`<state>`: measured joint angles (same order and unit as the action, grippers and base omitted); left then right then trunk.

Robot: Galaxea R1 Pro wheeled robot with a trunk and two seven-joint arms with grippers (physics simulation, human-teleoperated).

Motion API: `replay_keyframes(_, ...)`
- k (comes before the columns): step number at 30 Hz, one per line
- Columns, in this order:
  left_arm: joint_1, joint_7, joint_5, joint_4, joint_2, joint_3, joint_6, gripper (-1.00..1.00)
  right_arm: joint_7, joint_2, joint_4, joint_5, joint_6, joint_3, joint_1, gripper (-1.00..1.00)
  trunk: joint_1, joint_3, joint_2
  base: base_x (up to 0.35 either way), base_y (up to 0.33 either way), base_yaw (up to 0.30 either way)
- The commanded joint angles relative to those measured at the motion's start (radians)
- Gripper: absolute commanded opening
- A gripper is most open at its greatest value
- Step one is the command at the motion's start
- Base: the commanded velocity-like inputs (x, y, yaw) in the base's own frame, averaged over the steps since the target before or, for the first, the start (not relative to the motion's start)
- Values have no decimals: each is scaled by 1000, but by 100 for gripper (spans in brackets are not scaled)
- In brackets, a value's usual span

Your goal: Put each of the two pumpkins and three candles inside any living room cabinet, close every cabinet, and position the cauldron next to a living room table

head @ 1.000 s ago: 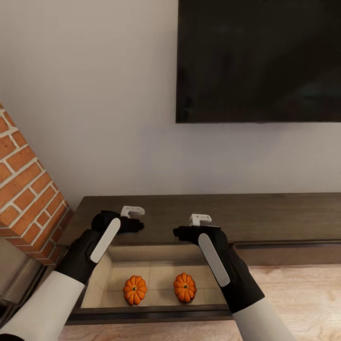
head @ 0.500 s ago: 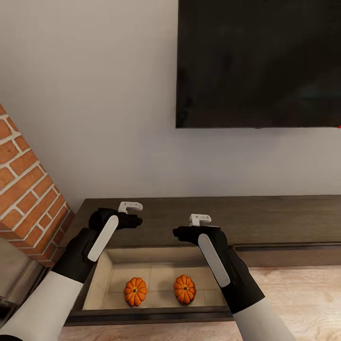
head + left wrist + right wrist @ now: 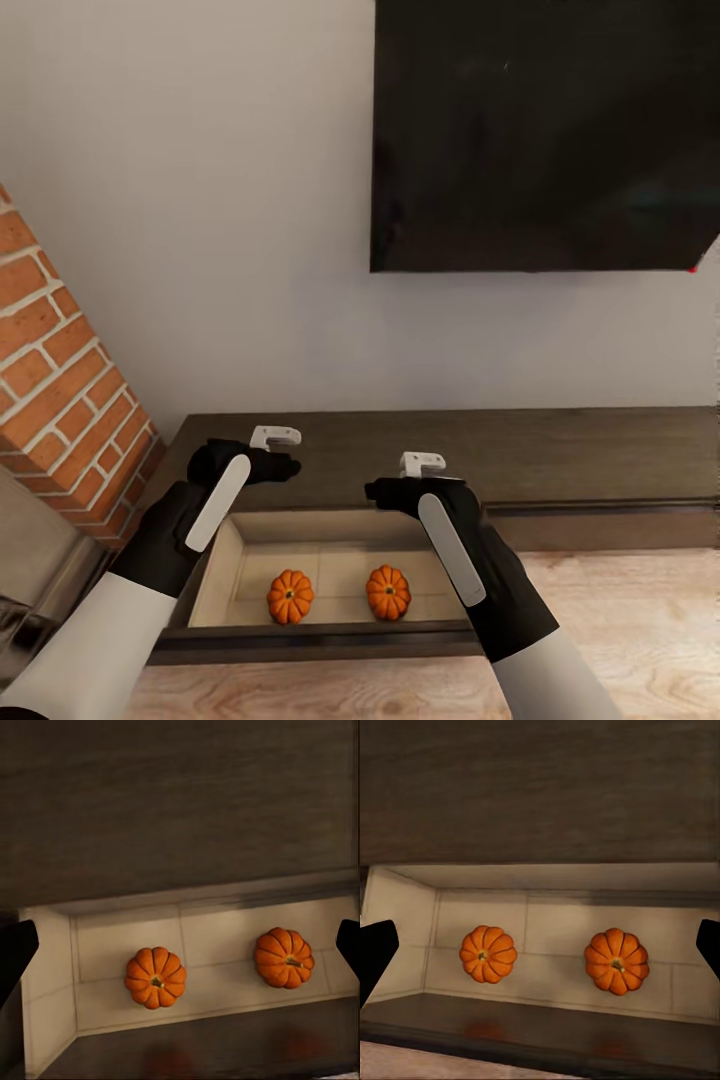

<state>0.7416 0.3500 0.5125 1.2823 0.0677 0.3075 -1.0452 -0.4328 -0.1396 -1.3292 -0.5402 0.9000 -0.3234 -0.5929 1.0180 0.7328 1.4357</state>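
While both arms hang over the cabinet [image 3: 520, 455], its drawer [image 3: 215, 590] stands pulled out at about 6 o'clock in the head view, pale inside and dark at the front edge. Two pumpkins sit on the drawer floor, side by side and apart: the left pumpkin [image 3: 290, 596] at roughly 7 o'clock, the right pumpkin [image 3: 388, 592] just past 6. Neither touches a drawer wall.

The left gripper [image 3: 288, 465] hovers above the drawer's back left corner, and the right gripper [image 3: 378, 490] above its back edge near the middle. In each wrist view the dark fingertips show at 3 and 9 o'clock, wide apart, with nothing between them but the pumpkins far below.

A black screen [image 3: 545, 135] hangs on the white wall at 1 o'clock; a brick column [image 3: 60, 390] stands at 9 o'clock; wood floor [image 3: 640, 620] lies at 4 o'clock.
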Motion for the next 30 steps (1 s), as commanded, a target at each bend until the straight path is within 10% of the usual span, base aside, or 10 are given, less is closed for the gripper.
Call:
replay_keyframes(1, 1, 10, 10, 0, 1, 3, -2, 100, -10, 0, -1, -10, 2, -1, -1, 100, -5, -2, -7, -304, 0, 0)
replay_keyframes(30, 1, 15, 9, -6, 1, 4, -2, 100, -7, 0, 3, -9, -1, 3, -1, 100, -116, -93, -210, -245, 0, 0)
